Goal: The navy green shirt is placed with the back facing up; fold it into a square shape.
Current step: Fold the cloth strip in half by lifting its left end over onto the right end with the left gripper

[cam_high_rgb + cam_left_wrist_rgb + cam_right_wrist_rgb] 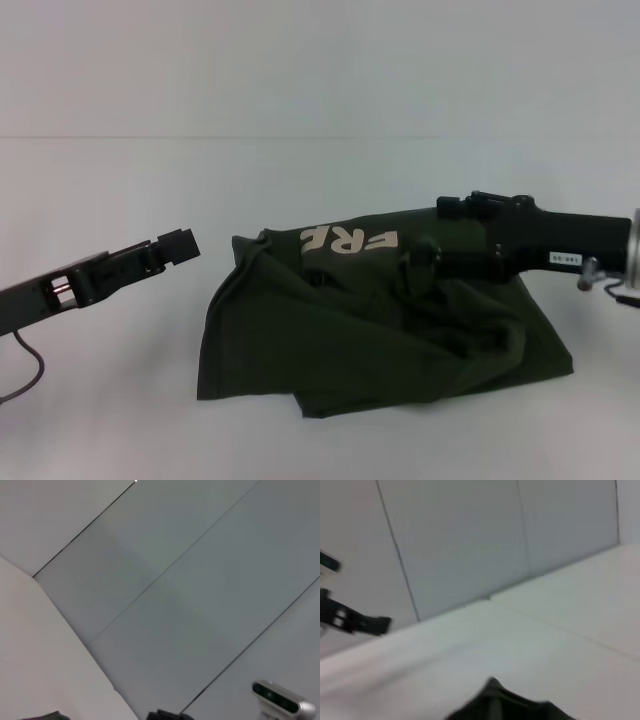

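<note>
The navy green shirt (380, 335) lies bunched on the white table, with one part lifted and turned over so the cream letters "FRE" (348, 241) show upside down along its top edge. My right gripper (424, 258) reaches in from the right and is open over that raised fold, holding nothing. Off to the left, my left gripper (180, 246) hovers over bare table, clear of the shirt's left edge. In the right wrist view a dark tip of the shirt (505, 705) shows, with the left gripper (355, 621) far off.
The white table (110, 400) spreads around the shirt, with a pale panelled wall (320, 60) behind it. A cable (30, 370) hangs under the left arm. The left wrist view shows wall panels and a small grey camera unit (282, 702).
</note>
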### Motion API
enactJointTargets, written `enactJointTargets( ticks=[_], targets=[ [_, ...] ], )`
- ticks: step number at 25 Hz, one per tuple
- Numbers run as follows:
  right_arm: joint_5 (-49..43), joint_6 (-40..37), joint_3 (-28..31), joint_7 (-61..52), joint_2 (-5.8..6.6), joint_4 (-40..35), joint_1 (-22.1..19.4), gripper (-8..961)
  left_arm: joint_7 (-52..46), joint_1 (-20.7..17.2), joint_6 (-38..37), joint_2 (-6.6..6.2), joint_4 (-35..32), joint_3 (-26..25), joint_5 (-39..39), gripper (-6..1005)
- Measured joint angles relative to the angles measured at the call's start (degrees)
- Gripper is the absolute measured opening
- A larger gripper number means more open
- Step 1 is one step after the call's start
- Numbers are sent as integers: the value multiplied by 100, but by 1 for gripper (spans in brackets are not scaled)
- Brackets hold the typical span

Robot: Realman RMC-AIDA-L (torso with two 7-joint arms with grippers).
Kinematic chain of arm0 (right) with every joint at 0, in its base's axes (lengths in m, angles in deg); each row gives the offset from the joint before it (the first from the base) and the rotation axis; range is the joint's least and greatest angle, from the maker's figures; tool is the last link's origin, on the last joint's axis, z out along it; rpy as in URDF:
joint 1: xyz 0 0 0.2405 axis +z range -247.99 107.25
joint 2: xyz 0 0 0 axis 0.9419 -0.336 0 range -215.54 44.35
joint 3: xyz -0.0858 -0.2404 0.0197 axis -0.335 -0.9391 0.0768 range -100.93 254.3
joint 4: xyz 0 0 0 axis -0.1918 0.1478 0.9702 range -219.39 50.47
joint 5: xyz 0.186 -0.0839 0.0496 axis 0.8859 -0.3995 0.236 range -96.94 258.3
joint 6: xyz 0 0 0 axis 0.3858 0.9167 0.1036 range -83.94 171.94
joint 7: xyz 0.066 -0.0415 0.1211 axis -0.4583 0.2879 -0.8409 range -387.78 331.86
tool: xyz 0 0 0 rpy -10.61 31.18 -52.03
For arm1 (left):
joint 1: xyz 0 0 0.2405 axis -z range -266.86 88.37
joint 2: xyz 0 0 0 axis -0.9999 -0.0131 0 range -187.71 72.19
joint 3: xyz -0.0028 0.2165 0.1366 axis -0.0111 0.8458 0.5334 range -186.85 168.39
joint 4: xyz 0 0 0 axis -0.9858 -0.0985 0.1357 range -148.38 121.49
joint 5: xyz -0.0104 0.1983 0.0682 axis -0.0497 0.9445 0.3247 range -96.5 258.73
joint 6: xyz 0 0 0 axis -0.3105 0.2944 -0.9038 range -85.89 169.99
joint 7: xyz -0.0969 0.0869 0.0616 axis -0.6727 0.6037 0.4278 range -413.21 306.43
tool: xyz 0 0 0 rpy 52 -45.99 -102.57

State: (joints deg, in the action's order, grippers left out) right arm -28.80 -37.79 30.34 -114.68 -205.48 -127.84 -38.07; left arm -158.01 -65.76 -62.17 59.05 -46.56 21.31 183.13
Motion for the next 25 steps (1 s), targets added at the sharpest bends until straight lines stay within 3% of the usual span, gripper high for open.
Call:
enactJointTargets(
  ticks=[6,9,15,21,23,25],
  targets=[
    [-971,590,-940,-1376,3,-959,103,924,17,-13,46,5,5,36,18,903],
    [-1305,662,-1317,-1771,4,-1087,191,911,26,12,57,1,7,44,24,903],
    [-1531,819,-1543,-1981,-11,-1130,233,788,37,13,91,-15,8,45,29,903],
    [-1764,1064,-1920,-2343,-2,-1144,292,791,124,-111,183,-55,8,-45,30,903],
    [-1854,1084,-2000,-2405,-6,-1146,323,618,131,-122,204,-58,8,-60,30,903],
    [-1899,1127,-2072,-2427,-15,-1147,340,569,166,-139,233,-58,8,-77,30,902]
  ],
)
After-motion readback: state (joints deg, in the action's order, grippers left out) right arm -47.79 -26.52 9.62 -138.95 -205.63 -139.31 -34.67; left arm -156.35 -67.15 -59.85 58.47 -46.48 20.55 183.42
